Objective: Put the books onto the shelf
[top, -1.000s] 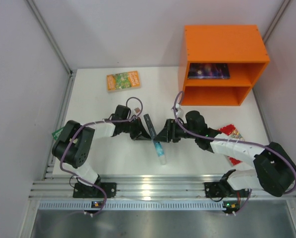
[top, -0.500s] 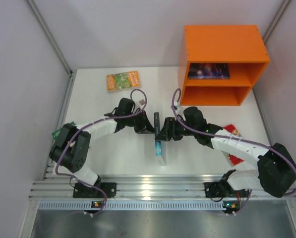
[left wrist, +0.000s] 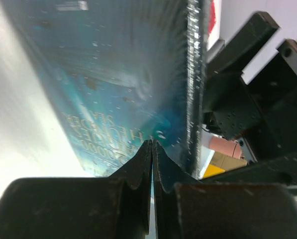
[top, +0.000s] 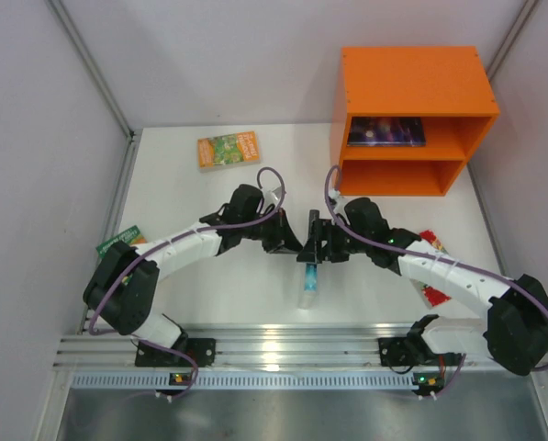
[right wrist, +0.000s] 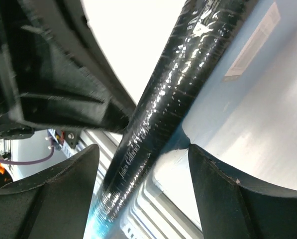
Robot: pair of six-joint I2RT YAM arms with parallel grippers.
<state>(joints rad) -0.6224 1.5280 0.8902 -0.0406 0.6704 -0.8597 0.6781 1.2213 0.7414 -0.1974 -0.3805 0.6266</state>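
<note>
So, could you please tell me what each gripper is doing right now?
Left gripper: closed and empty, tips against the pale teal book.
Right gripper: open, fingers astride that book's spine.

Lab cell, white panels (top: 35, 138), aluminium rails (top: 283, 344)

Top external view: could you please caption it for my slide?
Left tool, shut and empty, touches the pale teal book on edge; right tool open around it.

Book (top: 386, 131) in shelf's (top: 411, 78) upper compartment, another book (top: 308, 276) front-left
</note>
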